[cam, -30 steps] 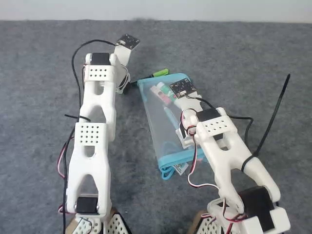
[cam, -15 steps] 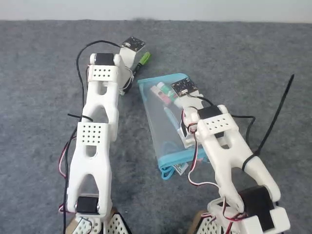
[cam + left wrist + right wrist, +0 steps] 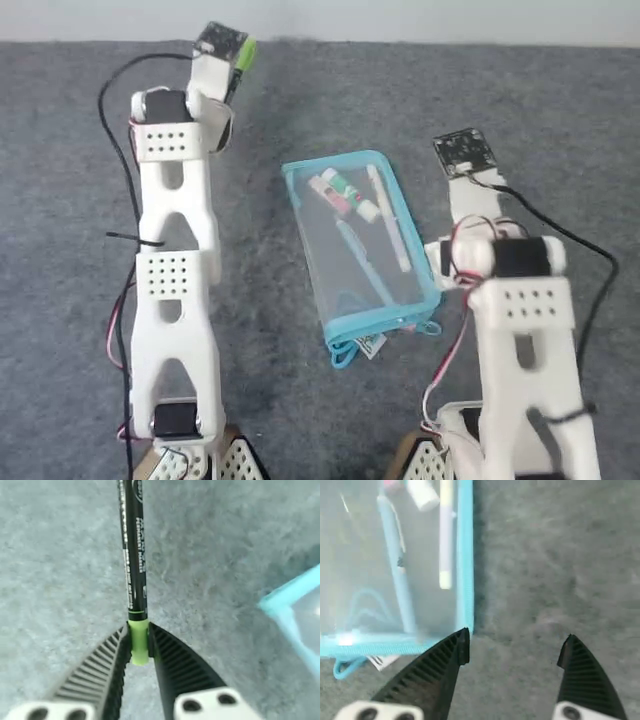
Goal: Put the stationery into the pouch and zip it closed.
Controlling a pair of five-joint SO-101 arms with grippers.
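Grey, felt-like tabletop [image 3: 540, 100], read left to right: your left pincer [image 3: 139, 632] is clamped on the green end of a black marker [image 3: 132, 555], ribbed fingers [image 3: 107, 655] pressed against it on both sides. The marker's black barrel runs straight out from the fingertips over the grey surface. From above, that arm stretches up the left side of the tabletop to its far edge, well apart from the pouch, and the marker's green end shows beside the wrist.

At centre lies the pouch [image 3: 335, 161] — clear walls, teal trim — flat on the tabletop, its long side angled slightly. Through the clear wall you can see a blue pen [image 3: 355, 260], a white pen [image 3: 390, 225] along the right-hand edge, and two short capped sticks [image 3: 340, 190], one marked pink and one green, at the far end. A small teal loop [image 3: 345, 352] and a white tag hang from the near end. Whether the zip is open or shut cannot be told.

At right, your right pincer [image 3: 516, 635] is spread wide and holds nothing — one fingertip sits just beside the pouch's near right corner, the other over bare grey surface.
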